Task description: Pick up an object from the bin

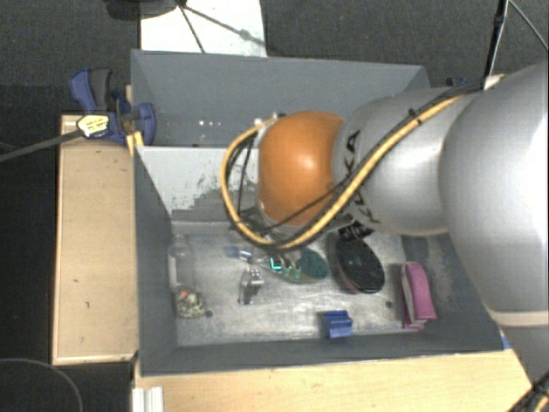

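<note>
Fingers (pixel 250 287) (spread indeterminable) are hanging above scuffed metal bin floor (pixel 283 312); rounded green piece (pixel 309 267) is lying just beside them.

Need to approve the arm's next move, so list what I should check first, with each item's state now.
1. Anything held by the gripper: cannot tell.
2. Which thing it is over: cannot tell; the teal object lies nearest, beside it.
3. Blue block apart from the gripper: ok.
4. Pink object apart from the gripper: ok.
5. Small mottled object apart from the gripper: ok.
</note>
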{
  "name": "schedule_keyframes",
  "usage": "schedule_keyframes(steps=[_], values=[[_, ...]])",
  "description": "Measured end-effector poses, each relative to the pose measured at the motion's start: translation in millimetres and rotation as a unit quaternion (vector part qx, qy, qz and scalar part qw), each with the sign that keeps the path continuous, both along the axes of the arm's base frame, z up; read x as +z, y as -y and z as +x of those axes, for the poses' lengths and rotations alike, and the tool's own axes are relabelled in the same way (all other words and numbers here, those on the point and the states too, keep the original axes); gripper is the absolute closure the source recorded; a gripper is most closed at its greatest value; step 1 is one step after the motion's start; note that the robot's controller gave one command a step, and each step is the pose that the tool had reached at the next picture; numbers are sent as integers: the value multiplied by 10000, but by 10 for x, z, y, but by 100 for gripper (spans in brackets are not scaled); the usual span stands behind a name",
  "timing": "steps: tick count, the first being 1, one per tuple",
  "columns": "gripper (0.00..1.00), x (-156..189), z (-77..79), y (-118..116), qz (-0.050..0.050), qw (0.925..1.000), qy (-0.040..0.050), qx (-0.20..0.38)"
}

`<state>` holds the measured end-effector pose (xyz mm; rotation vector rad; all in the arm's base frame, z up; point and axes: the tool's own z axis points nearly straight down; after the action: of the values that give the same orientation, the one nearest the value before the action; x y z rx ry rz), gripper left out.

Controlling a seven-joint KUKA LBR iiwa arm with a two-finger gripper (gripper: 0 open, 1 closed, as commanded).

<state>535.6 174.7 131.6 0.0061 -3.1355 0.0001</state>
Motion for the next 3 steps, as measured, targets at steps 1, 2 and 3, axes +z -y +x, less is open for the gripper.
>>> schedule_keyframes(steps=[1,2,3], values=[[0,-225,-57,498,-10,9997,20,244],[0,-520,427,774,2,9997,55,-222],[100,-506,418,756,10,9997,51,-238]])
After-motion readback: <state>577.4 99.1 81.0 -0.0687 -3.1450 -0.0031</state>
